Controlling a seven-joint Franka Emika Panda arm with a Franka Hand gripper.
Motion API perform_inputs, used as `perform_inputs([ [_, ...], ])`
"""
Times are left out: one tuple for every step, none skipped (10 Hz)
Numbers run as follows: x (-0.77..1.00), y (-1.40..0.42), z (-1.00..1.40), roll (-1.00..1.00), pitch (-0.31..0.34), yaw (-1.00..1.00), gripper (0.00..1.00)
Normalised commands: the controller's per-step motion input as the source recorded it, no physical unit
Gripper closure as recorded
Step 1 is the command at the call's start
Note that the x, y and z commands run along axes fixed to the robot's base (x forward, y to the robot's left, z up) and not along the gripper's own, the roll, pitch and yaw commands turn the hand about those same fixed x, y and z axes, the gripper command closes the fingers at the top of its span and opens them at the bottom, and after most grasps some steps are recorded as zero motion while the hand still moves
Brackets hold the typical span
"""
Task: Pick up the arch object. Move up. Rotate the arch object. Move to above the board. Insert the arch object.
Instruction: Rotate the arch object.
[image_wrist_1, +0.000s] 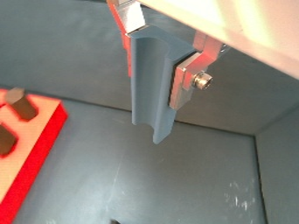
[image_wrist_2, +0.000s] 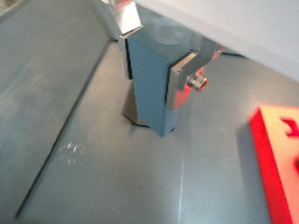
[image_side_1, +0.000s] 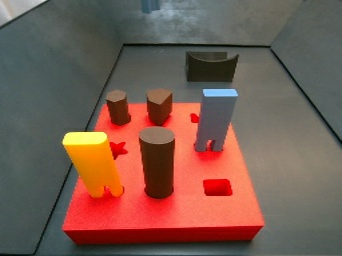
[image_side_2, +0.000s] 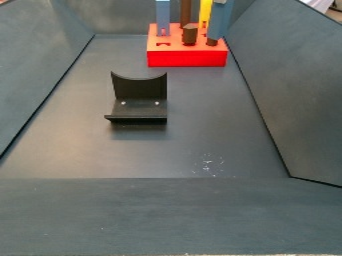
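Observation:
My gripper (image_wrist_1: 158, 61) is shut on the arch object (image_wrist_1: 152, 92), a slim grey-blue piece held upright between the silver fingers (image_wrist_1: 184, 80). Both wrist views show this grip (image_wrist_2: 155, 57), with the piece (image_wrist_2: 149, 87) hanging below the fingers over the grey floor. In a side view only a small grey-blue end (image_side_1: 147, 5) shows at the top edge, high above the floor and beyond the board. The red board (image_side_1: 187, 215) lies off to the side of the held piece in both wrist views (image_wrist_1: 35, 149) (image_wrist_2: 278, 166), and against the far wall in a side view (image_side_2: 187, 57).
On the board stand a yellow block (image_side_1: 94, 165), dark cylinders (image_side_1: 156, 160) and a wider light-blue block (image_side_1: 218, 120). A square hole (image_side_1: 217, 186) shows near its front corner. The dark fixture (image_side_2: 138, 98) (image_side_1: 210, 66) stands on the floor. Grey walls enclose the floor.

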Motion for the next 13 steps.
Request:
perform_inputs([
  [-0.02, 0.03, -0.01, -0.01, 0.007, -1.0, 1.0],
  [-0.01, 0.02, -0.01, -0.01, 0.007, -1.0, 1.0],
  [0.0, 0.02, 0.0, -0.02, 0.007, -1.0, 1.0],
  [0.0, 0.01, 0.0, -0.02, 0.007, -1.0, 1.0],
  [0.0, 0.01, 0.0, -0.02, 0.008, -1.0, 1.0],
  [0.0, 0.01, 0.0, -0.02, 0.008, -1.0, 1.0],
  [0.0, 0.01, 0.0, -0.02, 0.009, -1.0, 1.0],
  [0.0, 0.01, 0.0, -0.02, 0.01, -1.0, 1.0],
  [0.0, 0.01, 0.0, -0.03, 0.011, -1.0, 1.0],
  [0.0, 0.01, 0.0, -0.03, 0.013, -1.0, 1.0],
  [0.0, 0.01, 0.0, -0.04, 0.015, -1.0, 1.0],
  [0.0, 0.01, 0.0, -0.04, 0.018, -1.0, 1.0],
  [0.0, 0.01, 0.0, -0.05, 0.021, -1.0, 1.0],
])
